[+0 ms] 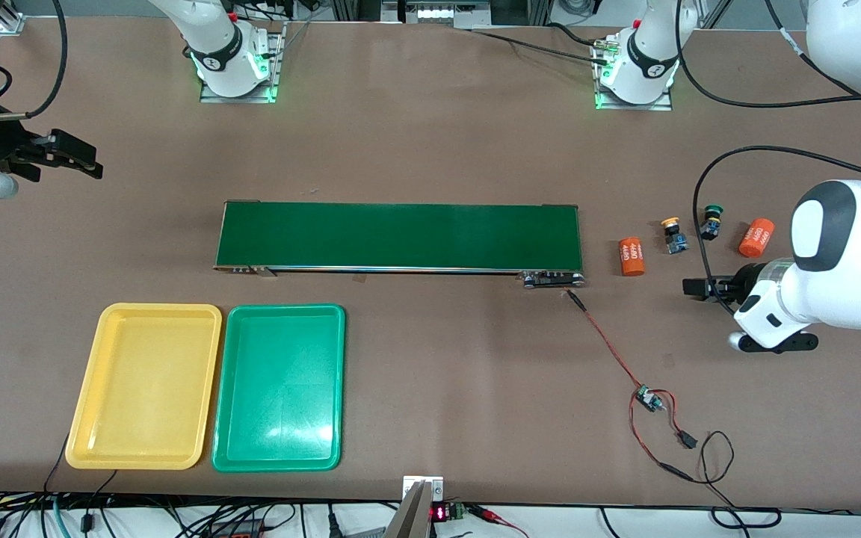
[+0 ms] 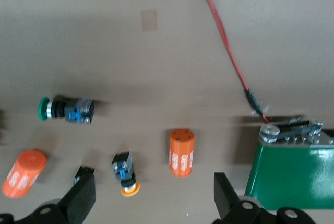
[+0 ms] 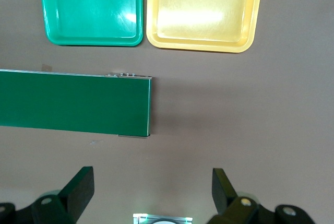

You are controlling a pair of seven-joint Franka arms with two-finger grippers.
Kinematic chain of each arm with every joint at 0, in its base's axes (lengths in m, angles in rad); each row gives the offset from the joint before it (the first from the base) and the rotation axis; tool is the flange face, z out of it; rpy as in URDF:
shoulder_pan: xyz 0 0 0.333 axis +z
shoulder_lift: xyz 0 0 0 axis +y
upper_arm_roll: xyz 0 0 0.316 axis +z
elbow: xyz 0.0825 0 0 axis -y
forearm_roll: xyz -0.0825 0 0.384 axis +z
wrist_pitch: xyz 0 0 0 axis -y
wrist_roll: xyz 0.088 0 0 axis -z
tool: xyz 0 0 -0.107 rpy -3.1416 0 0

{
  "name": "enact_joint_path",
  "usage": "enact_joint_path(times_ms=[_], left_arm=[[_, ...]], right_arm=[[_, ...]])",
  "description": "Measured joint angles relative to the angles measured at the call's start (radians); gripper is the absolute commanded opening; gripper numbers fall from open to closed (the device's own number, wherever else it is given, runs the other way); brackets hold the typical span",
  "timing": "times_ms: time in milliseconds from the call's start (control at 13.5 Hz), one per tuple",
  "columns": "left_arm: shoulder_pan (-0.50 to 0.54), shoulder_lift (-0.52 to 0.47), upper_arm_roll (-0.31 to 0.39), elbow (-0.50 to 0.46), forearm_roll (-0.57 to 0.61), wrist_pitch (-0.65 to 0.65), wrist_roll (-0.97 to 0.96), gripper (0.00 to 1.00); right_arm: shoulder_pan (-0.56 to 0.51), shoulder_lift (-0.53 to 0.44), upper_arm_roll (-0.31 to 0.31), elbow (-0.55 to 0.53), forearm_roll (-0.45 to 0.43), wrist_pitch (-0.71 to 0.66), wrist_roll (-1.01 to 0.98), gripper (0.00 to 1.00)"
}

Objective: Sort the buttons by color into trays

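Three buttons lie on the table past the left arm's end of the conveyor: a yellow-capped button (image 1: 673, 233) (image 2: 124, 174) and two green-capped buttons (image 1: 712, 221) (image 2: 65, 110), all on their sides. My left gripper (image 1: 692, 288) (image 2: 152, 177) hangs open over the bare table beside them and holds nothing. The yellow tray (image 1: 94, 388) (image 3: 203, 44) and the green tray (image 1: 279, 463) (image 3: 94, 40) stand side by side, empty, nearer to the front camera than the conveyor. My right gripper (image 1: 94, 166) (image 3: 151, 177) hangs open and empty over the table at the right arm's end.
A long dark green conveyor belt (image 1: 400, 235) (image 2: 295, 174) (image 3: 73, 101) crosses the middle. Two orange cylinders (image 1: 630, 256) (image 1: 756, 237) (image 2: 181, 152) (image 2: 23, 173) lie beside the buttons. A red wire (image 1: 610, 347) (image 2: 224, 36) runs from the conveyor to a small circuit board (image 1: 651, 400).
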Motion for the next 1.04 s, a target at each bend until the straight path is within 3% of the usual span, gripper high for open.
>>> enact_joint_path(times_ms=[370, 1035], left_arm=[[0.000, 0.000, -0.005, -0.107, -0.003, 0.098, 0.032, 1.00], [-0.013, -0.124, -0.049, -0.592, -0.004, 0.523, 0.026, 1.00]], right_arm=[[0.000, 0.000, 0.000, 0.000, 0.000, 0.000, 0.000, 1.00], [0.000, 0.000, 0.000, 0.000, 0.000, 0.000, 0.000, 1.00]])
